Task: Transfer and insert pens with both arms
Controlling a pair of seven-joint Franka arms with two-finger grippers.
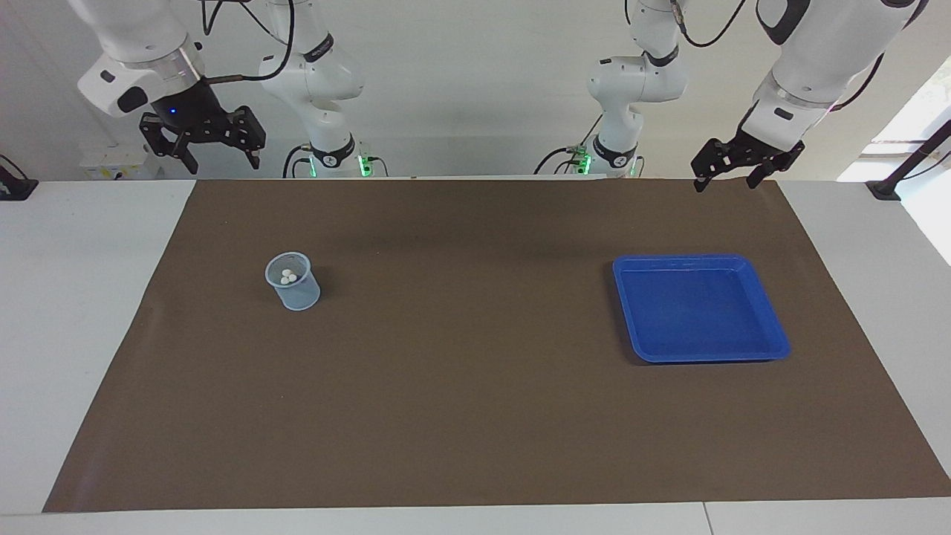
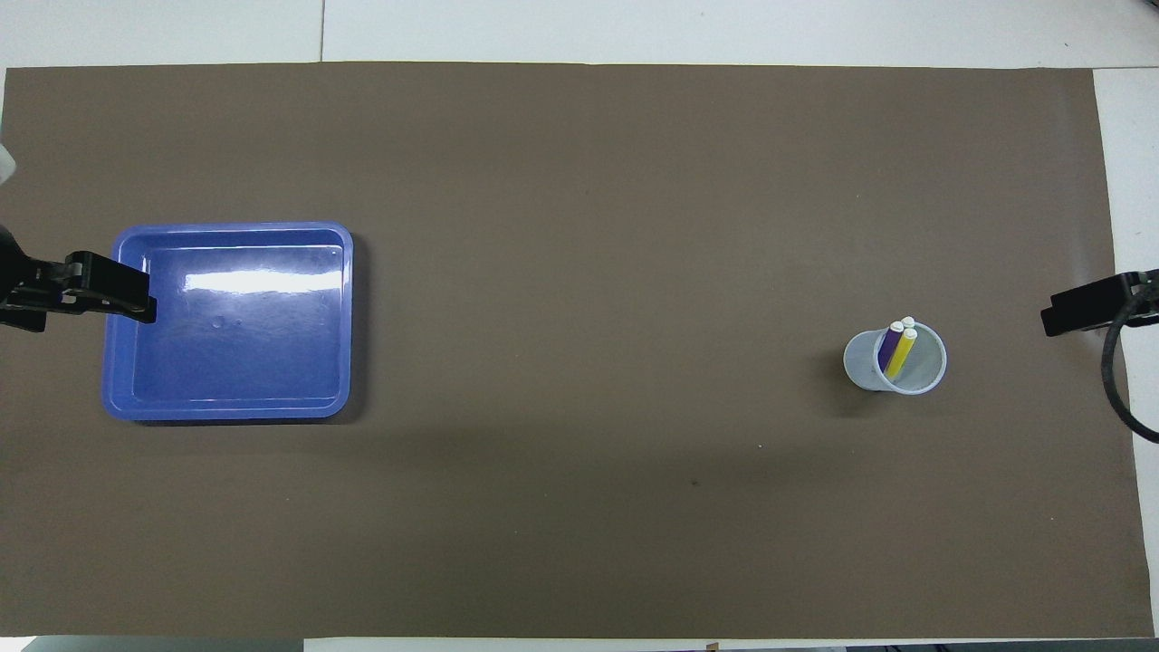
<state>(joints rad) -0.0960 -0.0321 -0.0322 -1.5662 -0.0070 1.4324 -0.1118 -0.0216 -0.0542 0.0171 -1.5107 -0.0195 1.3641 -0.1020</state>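
A clear plastic cup stands on the brown mat toward the right arm's end of the table. Three pens stand in it, pale caps up. In the overhead view the cup shows the purple pen and the yellow pen. Of the third pen only a white cap shows, its body hidden. My right gripper is open and empty, raised over the mat's edge by its base. My left gripper is open and empty, raised over the mat's edge near the blue tray.
A blue tray lies toward the left arm's end with nothing in it; it also shows in the overhead view. The brown mat covers most of the white table.
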